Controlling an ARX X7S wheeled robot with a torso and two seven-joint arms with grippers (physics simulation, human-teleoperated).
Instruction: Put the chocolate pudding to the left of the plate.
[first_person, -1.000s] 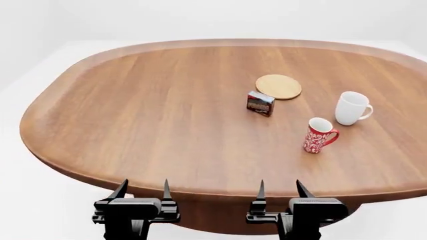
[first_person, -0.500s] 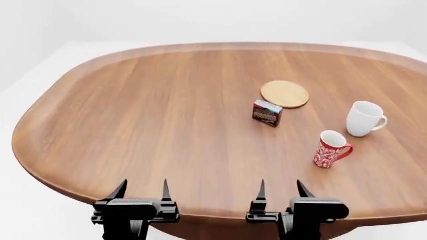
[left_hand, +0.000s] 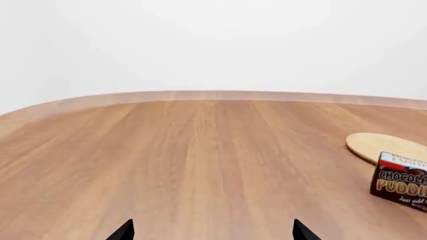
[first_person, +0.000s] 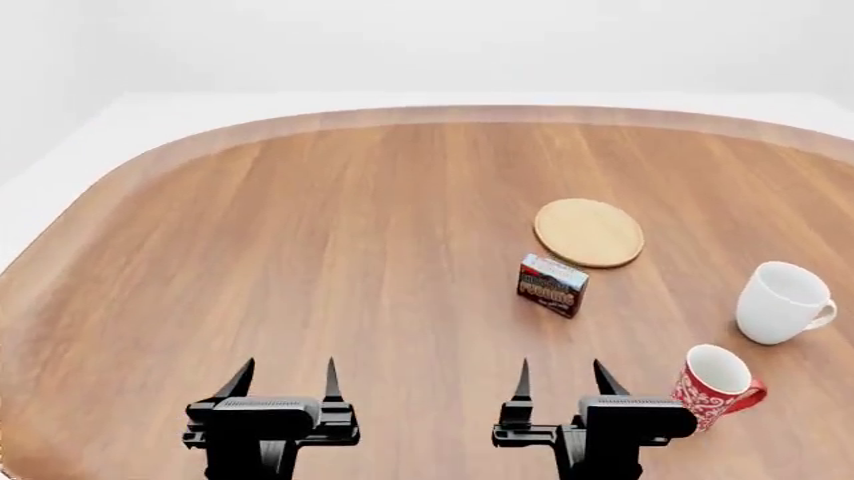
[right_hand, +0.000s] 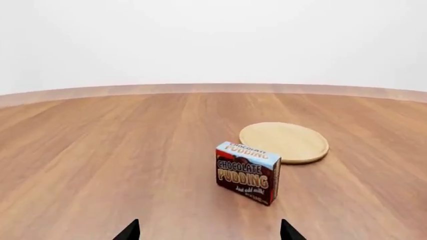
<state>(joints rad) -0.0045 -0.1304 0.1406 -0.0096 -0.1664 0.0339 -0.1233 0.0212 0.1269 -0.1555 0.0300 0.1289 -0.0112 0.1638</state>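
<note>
You are keeping the left gripper (first_person: 284, 384) low at the near edge of the wooden table (first_person: 294, 250), its jaws spread wide and holding nothing, with bare wood ahead of it, so it is sitting clear of the work. Next along, the right gripper (first_person: 559, 382) is hanging in the same posture, jaws wide and empty, and it is lining up almost straight behind the chocolate pudding (first_person: 553, 285); that is likely why you are favouring this arm. The carton is standing upright on its edge, printed face toward you, just in front of the plate (first_person: 589, 232) and close to its near rim, not to its left. Further right, the white mug (first_person: 783, 301) and the red patterned mug (first_person: 717, 386) are standing well apart from the carton, leaving your approach open.
</note>
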